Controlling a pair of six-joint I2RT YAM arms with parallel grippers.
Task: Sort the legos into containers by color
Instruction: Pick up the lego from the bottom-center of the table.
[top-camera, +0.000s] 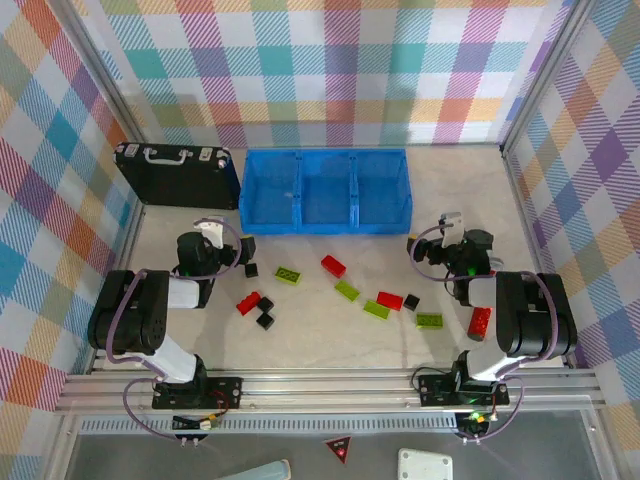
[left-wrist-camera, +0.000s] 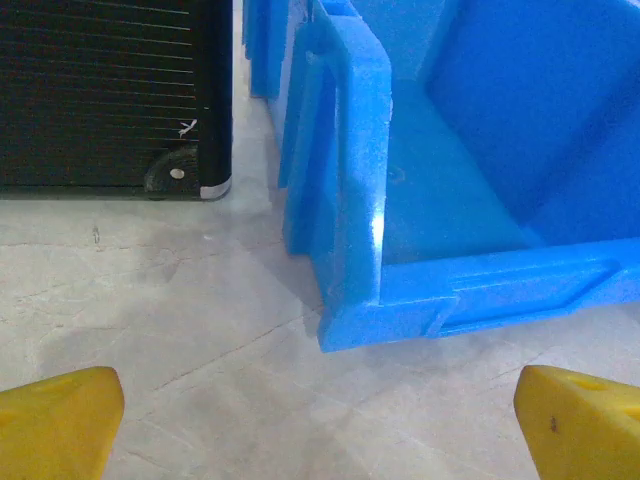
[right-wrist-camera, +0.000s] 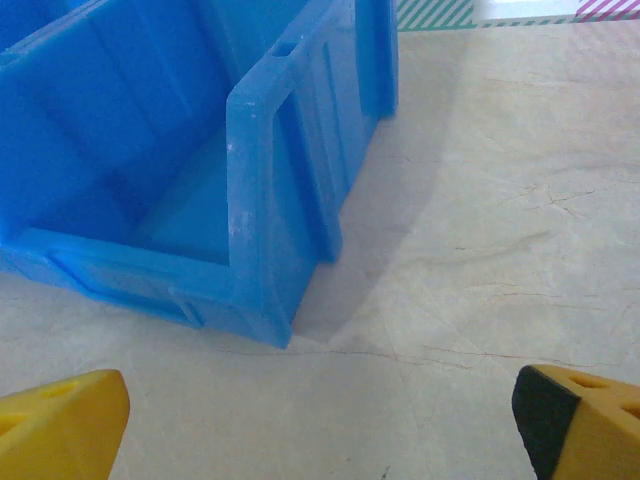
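While both arms hover short of bin, top view: legos (top-camera: 333, 265) lie scattered on table (top-camera: 320, 345) between arms, just before blue bin (top-camera: 325, 228), none inside. Left gripper (top-camera: 212, 232) and right gripper (top-camera: 450, 222) sit near bin's front corners.

Left wrist: yellow fingers (left-wrist-camera: 60, 420) spread wide, nothing between, bin corner ahead.

Right wrist: same story, fingers (right-wrist-camera: 60, 420) wide, empty.

Bricks likely light, rigid, slick. Best pinch squarely across flat sides.

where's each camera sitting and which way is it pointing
top external: above and behind the arms, looking down on the bright blue three-compartment plastic bin and red, green, black lego bricks; both arms show.
left wrist: facing the bin's left near corner and a black ribbed briefcase; open yellow jaws show.
right wrist: facing the bin's right near corner; open jaws show.
shared: both wrist views see the bin.
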